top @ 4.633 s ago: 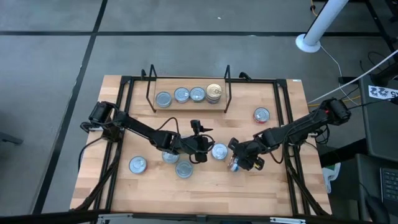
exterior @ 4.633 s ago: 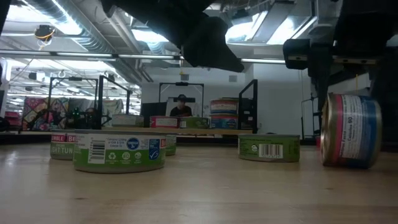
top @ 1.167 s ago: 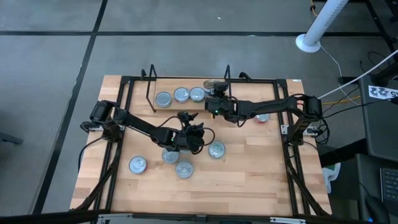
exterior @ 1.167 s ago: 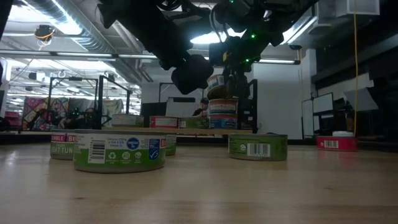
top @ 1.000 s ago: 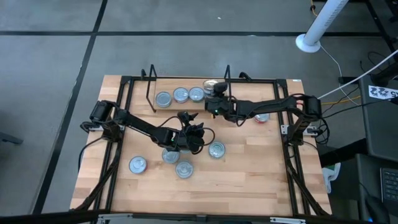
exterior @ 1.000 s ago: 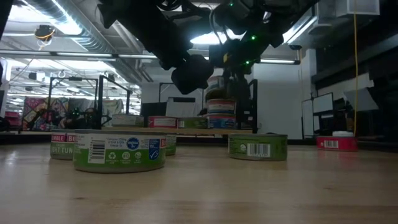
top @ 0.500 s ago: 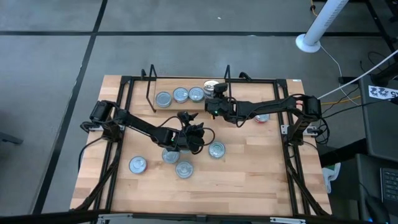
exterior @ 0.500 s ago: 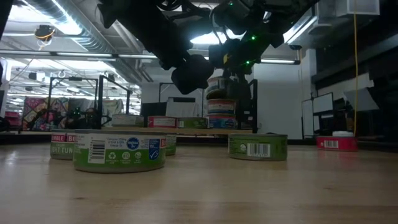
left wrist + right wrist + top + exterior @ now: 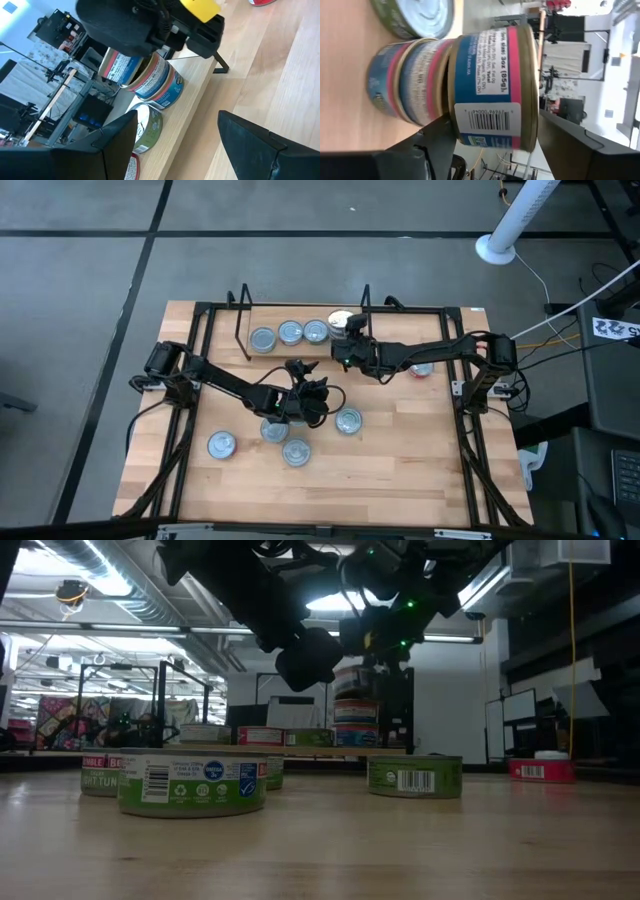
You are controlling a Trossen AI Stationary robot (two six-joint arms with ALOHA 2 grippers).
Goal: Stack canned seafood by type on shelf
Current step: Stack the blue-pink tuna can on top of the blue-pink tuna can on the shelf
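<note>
Right gripper point(image 9: 343, 328) at the shelf's point(image 9: 300, 346) right end, fingers part open around a blue-and-pink can point(image 9: 492, 87) atop the stack point(image 9: 407, 82). Left gripper point(image 9: 318, 392) hovers mid-desk point(image 9: 400, 470) among loose cans, fingers spread and empty.

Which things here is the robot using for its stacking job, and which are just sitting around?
For the job:
- tins loose on the table
- blue-pink tin between the right gripper's fingers, atop the stack
- wooden shelf
- left gripper, open, waiting mid-table

Just around:
- white pole
- black frame rails
</note>
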